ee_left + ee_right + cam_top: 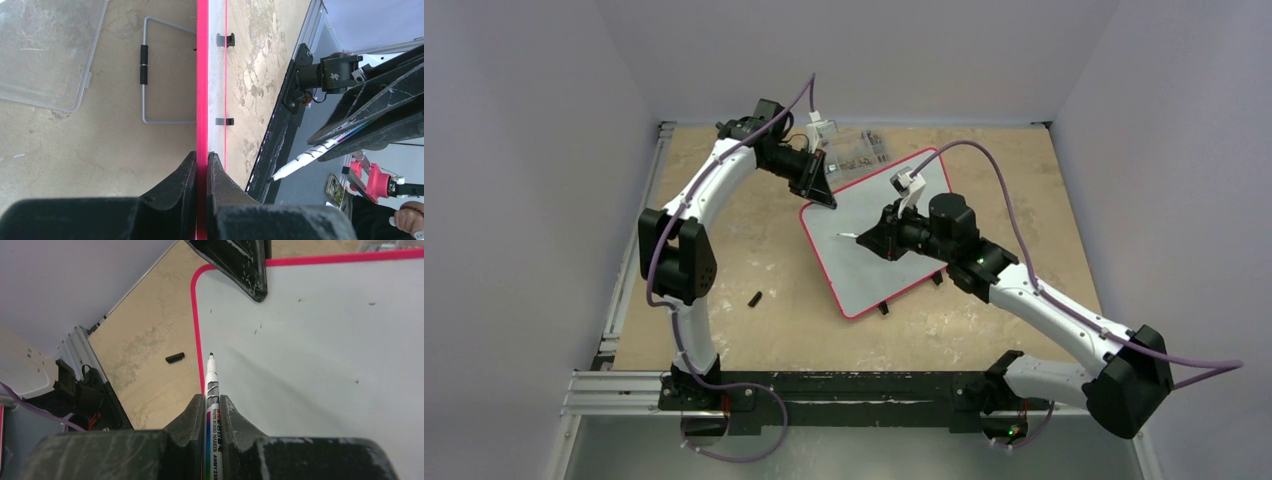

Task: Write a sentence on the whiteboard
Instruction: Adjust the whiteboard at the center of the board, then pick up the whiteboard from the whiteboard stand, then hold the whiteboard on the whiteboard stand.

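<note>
The whiteboard (869, 280), white with a red-pink frame, lies angled mid-table. Its surface (310, 340) carries only a few tiny specks. My left gripper (828, 199) is shut on the board's far-left edge; in the left wrist view the pink frame (202, 75) runs straight between the fingers of that gripper (202, 154). My right gripper (212, 396) is shut on a whiteboard marker (211, 377), uncapped, its black tip close over the board near the left frame. I cannot tell whether the tip touches. From above, the right gripper (876, 238) hovers over the board's left half.
A black marker cap (754, 298) lies on the wooden table left of the board. A clear plastic box (856, 148) sits behind the board. A grey wire stand (144, 85) shows beside the board's edge. Two black feet (225, 40) clip its near edge.
</note>
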Available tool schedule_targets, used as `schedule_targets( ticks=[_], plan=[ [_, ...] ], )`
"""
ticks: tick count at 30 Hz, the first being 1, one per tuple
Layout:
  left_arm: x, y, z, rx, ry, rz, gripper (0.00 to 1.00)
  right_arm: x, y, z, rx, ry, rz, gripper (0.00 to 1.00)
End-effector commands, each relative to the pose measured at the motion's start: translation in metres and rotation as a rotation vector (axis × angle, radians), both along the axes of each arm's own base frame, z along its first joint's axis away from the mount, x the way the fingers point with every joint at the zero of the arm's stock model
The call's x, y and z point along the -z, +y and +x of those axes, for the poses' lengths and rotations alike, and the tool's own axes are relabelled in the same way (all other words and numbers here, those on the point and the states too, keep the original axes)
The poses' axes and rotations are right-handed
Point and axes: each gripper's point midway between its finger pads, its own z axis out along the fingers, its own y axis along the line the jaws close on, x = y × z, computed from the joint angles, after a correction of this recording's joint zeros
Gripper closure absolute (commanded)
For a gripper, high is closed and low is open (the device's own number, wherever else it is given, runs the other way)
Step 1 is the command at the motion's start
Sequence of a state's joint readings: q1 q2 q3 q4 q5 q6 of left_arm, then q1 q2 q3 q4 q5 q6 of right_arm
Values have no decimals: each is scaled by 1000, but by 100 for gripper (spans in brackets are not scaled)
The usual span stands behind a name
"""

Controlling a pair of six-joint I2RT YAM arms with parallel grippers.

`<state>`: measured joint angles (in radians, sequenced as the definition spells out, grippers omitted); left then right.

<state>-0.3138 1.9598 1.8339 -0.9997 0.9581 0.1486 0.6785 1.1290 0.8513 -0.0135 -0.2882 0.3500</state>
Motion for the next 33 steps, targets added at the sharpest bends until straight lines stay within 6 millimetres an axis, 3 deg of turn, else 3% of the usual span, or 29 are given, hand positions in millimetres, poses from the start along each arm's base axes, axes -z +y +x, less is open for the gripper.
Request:
schedule_targets(
  ticks=[1,11,33],
  plan=[
    [-5,-6,-5,33,-98,34,100,-52,17,11,-49,-145,94,100],
    [-5,-6,-8,36,-116,60,100,-50,30,21,-36,-145,95,100],
    [-1,-9,-13,50,-138,103,100,-34,33,45,58,-114,65,100]
  ],
)
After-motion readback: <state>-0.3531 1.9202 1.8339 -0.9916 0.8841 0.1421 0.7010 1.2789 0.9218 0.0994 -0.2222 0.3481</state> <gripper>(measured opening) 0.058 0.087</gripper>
